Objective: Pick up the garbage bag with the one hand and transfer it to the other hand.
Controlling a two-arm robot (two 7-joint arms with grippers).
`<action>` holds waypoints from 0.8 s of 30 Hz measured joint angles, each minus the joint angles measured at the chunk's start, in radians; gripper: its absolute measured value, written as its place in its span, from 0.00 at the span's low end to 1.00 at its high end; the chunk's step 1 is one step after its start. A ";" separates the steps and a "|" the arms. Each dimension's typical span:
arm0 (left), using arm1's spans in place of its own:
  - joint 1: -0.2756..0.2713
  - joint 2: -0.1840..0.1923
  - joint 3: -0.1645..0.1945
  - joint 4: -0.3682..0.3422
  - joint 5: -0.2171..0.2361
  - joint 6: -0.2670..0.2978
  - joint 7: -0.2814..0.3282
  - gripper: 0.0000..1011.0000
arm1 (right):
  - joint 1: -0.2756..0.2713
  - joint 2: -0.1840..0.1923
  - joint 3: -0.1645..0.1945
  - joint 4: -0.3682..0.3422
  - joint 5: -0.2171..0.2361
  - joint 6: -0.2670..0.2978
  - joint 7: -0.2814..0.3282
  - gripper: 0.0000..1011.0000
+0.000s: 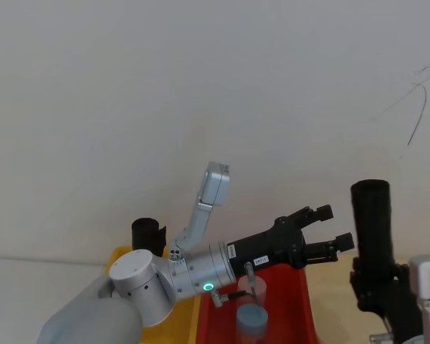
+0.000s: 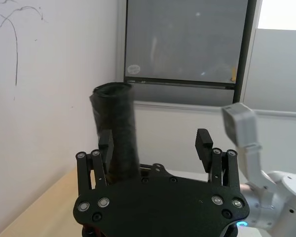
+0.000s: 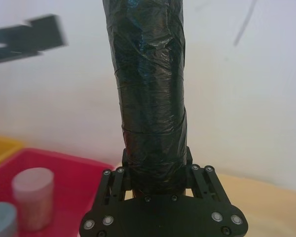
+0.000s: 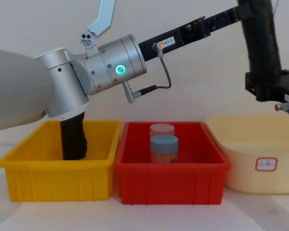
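Observation:
The garbage bag (image 1: pixel 371 222), a tall black crinkled roll, stands upright in the air at the right with my right gripper (image 1: pixel 376 285) shut on its lower end. The right wrist view shows the garbage bag (image 3: pixel 150 98) rising from between the right gripper's (image 3: pixel 155 170) fingers. My left gripper (image 1: pixel 337 228), on the silver arm with the green ring, is open just left of the bag and apart from it. In the left wrist view the garbage bag (image 2: pixel 116 131) stands beyond the left gripper (image 2: pixel 155 145), near one finger. In the chest view the bag (image 4: pixel 262 43) is high up.
A second black roll (image 4: pixel 73 137) stands in the yellow bin (image 4: pixel 58 180) at the left. The red bin (image 4: pixel 171 180) in the middle holds two lidded jars (image 4: pixel 164 142). A cream tub (image 4: pixel 260 144) sits at the right. A white wall is close behind.

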 joint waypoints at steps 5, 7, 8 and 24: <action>0.000 0.000 0.000 0.000 0.000 0.000 0.000 0.99 | 0.030 -0.018 0.023 0.033 -0.003 0.035 -0.037 0.54; 0.000 0.000 0.000 0.000 0.000 0.000 0.000 0.99 | 0.050 -0.027 0.036 0.054 -0.006 0.052 -0.055 0.54; 0.000 0.000 0.000 0.000 0.000 0.000 0.000 0.99 | 0.062 -0.033 0.044 0.070 -0.009 0.064 -0.071 0.54; 0.000 0.000 0.000 0.000 0.000 0.000 0.000 0.99 | 0.232 -0.089 0.125 0.295 -0.043 0.137 -0.238 0.92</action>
